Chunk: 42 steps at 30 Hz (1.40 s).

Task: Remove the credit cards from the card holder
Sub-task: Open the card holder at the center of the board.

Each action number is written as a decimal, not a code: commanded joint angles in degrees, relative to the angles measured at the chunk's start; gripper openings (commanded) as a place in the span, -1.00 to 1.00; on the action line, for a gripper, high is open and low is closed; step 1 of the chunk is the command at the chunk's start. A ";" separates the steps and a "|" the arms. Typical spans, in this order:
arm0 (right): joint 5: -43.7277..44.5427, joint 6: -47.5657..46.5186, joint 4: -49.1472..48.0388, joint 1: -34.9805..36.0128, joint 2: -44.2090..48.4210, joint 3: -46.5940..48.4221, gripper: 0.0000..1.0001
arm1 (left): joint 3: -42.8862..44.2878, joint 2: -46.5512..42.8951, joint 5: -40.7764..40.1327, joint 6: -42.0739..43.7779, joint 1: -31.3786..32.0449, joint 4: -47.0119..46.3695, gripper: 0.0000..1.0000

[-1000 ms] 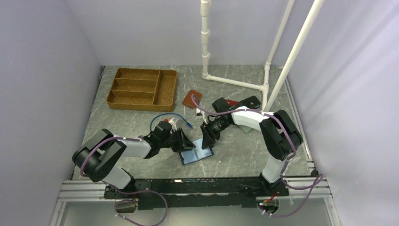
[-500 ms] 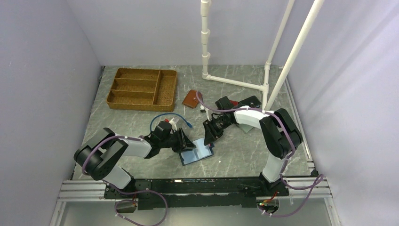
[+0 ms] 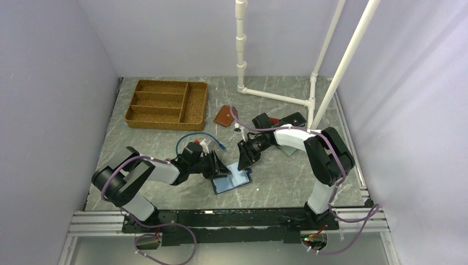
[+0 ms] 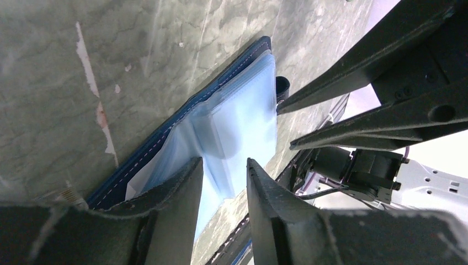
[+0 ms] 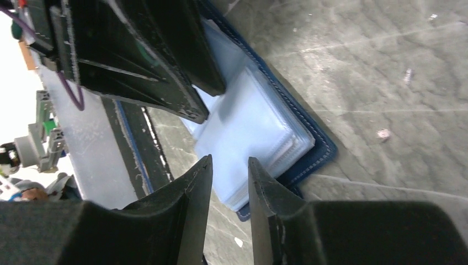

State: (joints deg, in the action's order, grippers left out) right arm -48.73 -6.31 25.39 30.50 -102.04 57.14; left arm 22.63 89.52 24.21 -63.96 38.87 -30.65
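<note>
The card holder (image 3: 232, 181) lies open on the table, its navy rim (image 5: 319, 156) framing a stack of glossy pale-blue sleeves (image 5: 251, 124). No credit cards show apart from the sleeves. My left gripper (image 3: 221, 169) rests at the holder's left edge and is open, with nothing between its fingers. In the left wrist view that left gripper (image 4: 224, 161) hovers over the sleeves (image 4: 237, 118). My right gripper (image 3: 243, 163) is at the holder's far edge, also open and empty. In its own view the right gripper (image 5: 230, 160) points at the sleeve stack's corner.
A wicker tray (image 3: 165, 104) stands at the back left. A tan-brown wallet (image 3: 224, 116) and a mostly black item with a little red showing (image 3: 271, 120) lie behind the arms. A white pipe frame (image 3: 274, 97) rises at the back right. A blue cable (image 3: 192, 137) loops behind the left wrist.
The right forearm has shifted a little to the right and its jaws narrowed slightly. The left jaws widened slightly. The card holder stays in place.
</note>
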 commanded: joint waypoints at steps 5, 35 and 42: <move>-0.82 1.46 -1.74 0.70 -0.53 -0.34 -0.45 | 0.70 2.18 1.41 -0.28 0.23 -2.67 -0.15; -0.54 1.31 -1.02 1.98 -0.92 -0.08 -0.41 | -0.14 2.58 1.62 -0.45 0.24 -4.92 -0.08; -2.53 2.88 -2.27 2.63 -1.70 -0.53 -0.44 | -0.22 3.61 2.20 -0.94 0.23 -6.88 -0.06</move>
State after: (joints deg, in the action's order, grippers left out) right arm -48.10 -4.64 24.88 32.62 -103.00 57.12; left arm 22.74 91.77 26.06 -64.62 38.87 -35.14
